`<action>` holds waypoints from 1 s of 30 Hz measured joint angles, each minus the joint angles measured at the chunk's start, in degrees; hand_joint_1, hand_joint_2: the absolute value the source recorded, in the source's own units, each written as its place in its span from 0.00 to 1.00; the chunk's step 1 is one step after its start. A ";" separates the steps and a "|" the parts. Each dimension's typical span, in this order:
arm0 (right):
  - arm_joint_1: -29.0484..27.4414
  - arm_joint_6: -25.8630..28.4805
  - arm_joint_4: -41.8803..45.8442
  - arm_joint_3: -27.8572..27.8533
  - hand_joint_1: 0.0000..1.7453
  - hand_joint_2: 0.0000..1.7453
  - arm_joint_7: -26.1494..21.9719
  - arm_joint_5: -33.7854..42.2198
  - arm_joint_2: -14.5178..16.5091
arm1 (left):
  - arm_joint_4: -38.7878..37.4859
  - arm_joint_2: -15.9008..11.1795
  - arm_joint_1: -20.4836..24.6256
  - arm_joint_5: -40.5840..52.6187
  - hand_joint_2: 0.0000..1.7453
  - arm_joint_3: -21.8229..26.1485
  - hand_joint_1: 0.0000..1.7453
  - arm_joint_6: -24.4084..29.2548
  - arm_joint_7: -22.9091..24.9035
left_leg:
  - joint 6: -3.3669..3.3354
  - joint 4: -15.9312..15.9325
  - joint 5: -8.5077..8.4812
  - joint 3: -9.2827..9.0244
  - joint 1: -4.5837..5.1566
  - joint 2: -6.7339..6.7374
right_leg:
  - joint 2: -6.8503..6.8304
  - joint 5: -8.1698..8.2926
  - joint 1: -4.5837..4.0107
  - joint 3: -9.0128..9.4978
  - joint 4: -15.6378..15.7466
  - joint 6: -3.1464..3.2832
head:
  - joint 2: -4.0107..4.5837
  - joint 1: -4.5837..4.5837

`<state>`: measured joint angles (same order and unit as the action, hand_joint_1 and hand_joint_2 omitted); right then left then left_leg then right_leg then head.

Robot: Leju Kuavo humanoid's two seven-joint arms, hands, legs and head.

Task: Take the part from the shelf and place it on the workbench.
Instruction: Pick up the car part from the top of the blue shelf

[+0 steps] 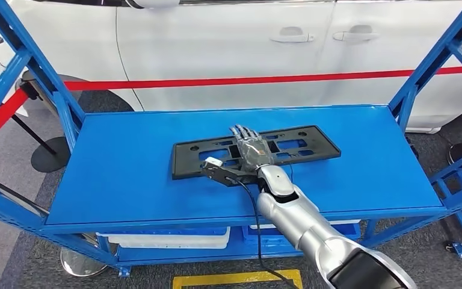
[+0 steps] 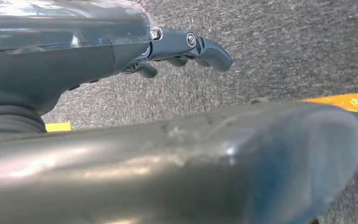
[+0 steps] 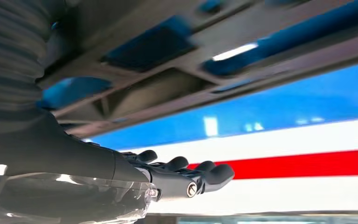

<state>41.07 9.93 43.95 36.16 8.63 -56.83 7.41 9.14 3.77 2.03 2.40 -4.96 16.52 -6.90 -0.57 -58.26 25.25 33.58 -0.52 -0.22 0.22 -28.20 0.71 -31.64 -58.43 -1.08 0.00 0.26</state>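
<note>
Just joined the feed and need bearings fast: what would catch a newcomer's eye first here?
The bright blue shelf fills the head view, with a flat black part lying on its top near the middle. The right robot hand reaches over that part, fingers stretched out above it. Behind stands a white car behind a red barrier tape.

Landmark: black part (image 1: 289,146), lying flat near the middle of the blue shelf (image 1: 126,174).
Above the part: right hand (image 1: 251,150) lies over its middle, fingers (image 1: 244,132) stretched toward the far edge.
Left of the part: bare shelf top, open to the left edge.
Right of the part: bare shelf top up to the blue upright (image 1: 433,60).
Beyond the part: narrow bare strip, then the white car (image 1: 228,48) and red tape (image 1: 216,82).
Corners: slanted blue struts (image 1: 30,66) close in both ends.
</note>
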 joint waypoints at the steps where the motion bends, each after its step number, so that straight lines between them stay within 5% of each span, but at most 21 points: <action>1: 0.41 -0.32 -0.01 0.28 0.00 1.00 -0.05 0.13 0.52 | 0.01 0.01 0.02 -0.01 0.00 0.01 0.00 -0.04 -0.01 | -0.39 0.27 -0.02 -0.23 -0.09 0.03 | -0.02 -0.82 0.03 -0.70 -1.48 -0.23 | 0.00 0.04; 5: 0.26 -0.78 -0.13 1.68 0.00 1.00 -1.01 1.35 1.40 | 0.02 0.03 0.09 -0.01 0.00 0.07 0.00 -0.06 1.32 | -1.36 0.50 0.40 -0.89 0.04 -0.15 | -0.09 -5.43 0.08 -8.27 -14.76 -0.64 | 0.00 0.15; 7: -0.60 -0.88 -0.16 2.22 0.50 1.00 -1.82 2.89 1.54 | 0.02 0.05 -0.02 0.04 0.00 0.08 0.00 -0.04 2.64 | -1.42 0.45 0.86 -1.49 0.17 -0.46 | -0.09 -3.29 0.05 -9.50 -14.93 -0.45 | 0.00 0.15; 9: -1.27 -0.82 -0.16 2.51 1.00 1.00 -2.52 4.80 1.65 | 0.02 0.10 -0.22 0.06 0.00 0.08 0.00 0.09 3.25 | -1.26 0.39 1.52 -2.30 0.33 -0.60 | -0.08 1.63 -0.11 -7.08 -7.86 0.21 | 0.00 0.14; 11: -1.89 -0.31 -0.16 2.63 1.00 1.00 -3.48 7.37 1.65 | 0.02 0.13 -0.32 -0.03 0.00 0.25 0.00 0.53 3.14 | -1.15 0.11 2.16 -2.64 0.75 -0.65 | -0.04 4.11 -0.08 -4.62 -1.64 0.26 | 0.00 0.08; 12: -2.27 0.00 -0.13 2.62 1.00 1.00 -4.04 8.73 1.63 | 0.02 0.13 -0.35 -0.09 0.00 0.43 0.00 0.77 2.99 | -1.04 0.05 2.33 -2.61 0.90 -0.66 | 0.02 4.04 -0.07 -4.18 -0.59 0.16 | 0.00 0.02; 30: -3.80 3.24 10.34 2.01 1.00 1.00 -7.30 17.38 -1.19 | 0.02 0.21 -0.42 -0.91 0.00 2.84 0.00 2.25 1.75 | -0.21 0.39 2.69 -3.21 0.72 -0.35 | 0.54 3.51 -0.50 -3.73 -0.40 0.71 | 0.00 -0.05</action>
<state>37.27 13.17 54.29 38.16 1.33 -39.45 6.21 9.16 3.98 1.61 1.50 -2.11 18.77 -5.14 -0.78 -57.87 27.94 30.37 0.20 -0.57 0.76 -24.69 0.21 -35.37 -58.83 -0.36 0.00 0.21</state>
